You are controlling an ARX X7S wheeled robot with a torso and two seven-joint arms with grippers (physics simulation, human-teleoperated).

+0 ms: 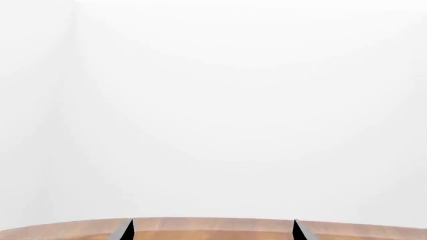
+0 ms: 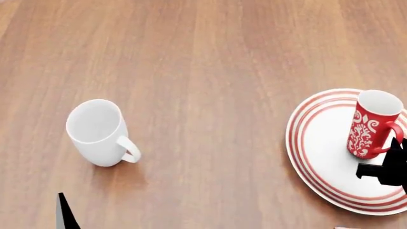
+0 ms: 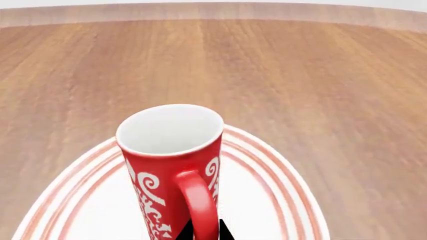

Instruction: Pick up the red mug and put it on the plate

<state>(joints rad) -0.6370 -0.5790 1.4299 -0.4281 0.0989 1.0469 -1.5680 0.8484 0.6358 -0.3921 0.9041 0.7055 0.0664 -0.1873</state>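
Note:
The red mug (image 2: 369, 125) with white swirls stands upright on the middle of the red-ringed white plate (image 2: 321, 157), at the table's right side. In the right wrist view the mug (image 3: 167, 165) fills the middle, its handle turned toward the camera, with the plate (image 3: 267, 200) under it. My right gripper (image 3: 202, 231) has its two black tips pressed against either side of the handle; it shows as a dark shape (image 2: 389, 168) just beside the mug. My left gripper (image 1: 213, 231) is open and empty, and faces a white wall beyond the table edge.
A plain white mug (image 2: 98, 131) stands at the left of the wooden table (image 2: 210, 71), handle toward the near right. One left finger (image 2: 64, 213) shows at the bottom left of the head view. Only a strip of table edge (image 1: 213, 225) shows in the left wrist view.

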